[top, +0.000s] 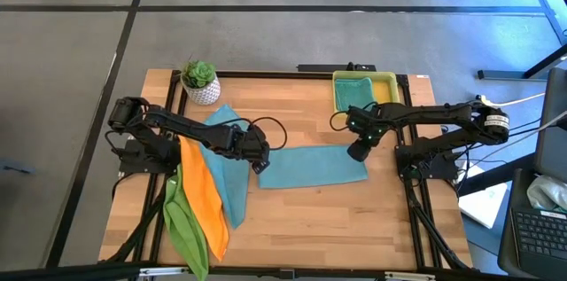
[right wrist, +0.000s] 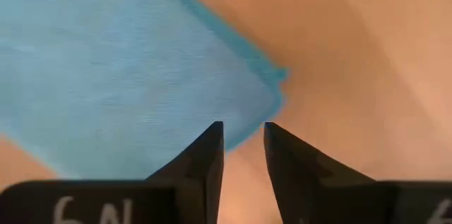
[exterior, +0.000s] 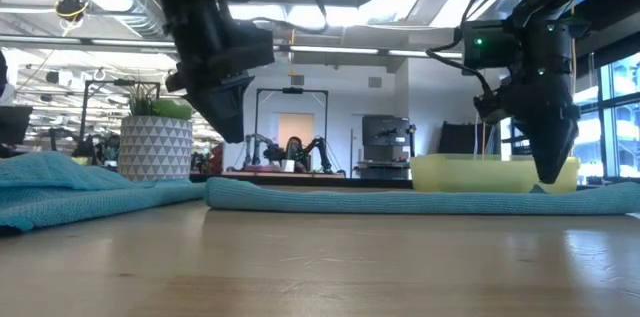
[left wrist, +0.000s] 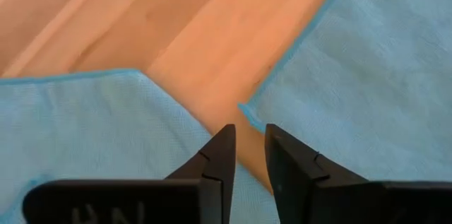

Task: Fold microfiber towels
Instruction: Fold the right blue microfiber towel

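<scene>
Yellow tray [top: 383, 89] across from potted plant [top: 200, 81]

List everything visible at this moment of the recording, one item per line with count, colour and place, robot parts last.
folded teal towel: one, light blue, lying flat at the table's middle between the two hands.
teal towel pile: light blue, count unclear, spread under the left arm.
orange towel: one, orange, draped toward the front left.
green towel: one, lime green, hanging over the front-left edge.
yellow tray: one, yellow, back right corner, a greenish cloth inside.
potted plant: one, green in a white patterned pot, back left.
table: one, light wood.
left hand: dark, open, just above the folded towel's left end.
right hand: dark, open, above its right end.
</scene>
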Controlling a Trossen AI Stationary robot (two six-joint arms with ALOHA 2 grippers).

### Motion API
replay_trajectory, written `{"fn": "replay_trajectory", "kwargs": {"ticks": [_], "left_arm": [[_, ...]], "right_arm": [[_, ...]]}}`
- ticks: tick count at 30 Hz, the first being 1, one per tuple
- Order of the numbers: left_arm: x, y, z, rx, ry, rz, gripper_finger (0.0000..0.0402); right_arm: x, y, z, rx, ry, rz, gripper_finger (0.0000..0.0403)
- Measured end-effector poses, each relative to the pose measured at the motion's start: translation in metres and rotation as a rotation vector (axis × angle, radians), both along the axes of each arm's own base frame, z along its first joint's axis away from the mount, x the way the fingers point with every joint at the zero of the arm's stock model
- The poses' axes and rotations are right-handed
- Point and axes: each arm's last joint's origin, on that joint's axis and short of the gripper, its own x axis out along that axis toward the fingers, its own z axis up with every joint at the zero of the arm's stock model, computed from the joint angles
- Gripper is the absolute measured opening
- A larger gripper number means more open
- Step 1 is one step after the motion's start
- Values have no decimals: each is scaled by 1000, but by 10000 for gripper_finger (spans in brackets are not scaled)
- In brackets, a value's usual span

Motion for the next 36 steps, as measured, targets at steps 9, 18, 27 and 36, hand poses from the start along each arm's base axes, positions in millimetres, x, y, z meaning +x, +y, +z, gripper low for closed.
{"fn": "replay_trajectory", "kwargs": {"ticks": [9, 18, 27, 36], "left_arm": [[-5, -22, 18, -105, -79, -106, 61], [-1, -82, 28, -36, -198, -625, 71], [2, -102, -3, 54, -55, -788, 123], [11, -92, -54, 141, 203, -877, 166]], "right_arm": [[27, 12, 8, 254, -309, 30, 106], [46, 28, 15, 195, -475, 154, 106], [68, 51, 31, 133, -727, 280, 106], [78, 83, 47, 146, -782, 207, 106]]}}
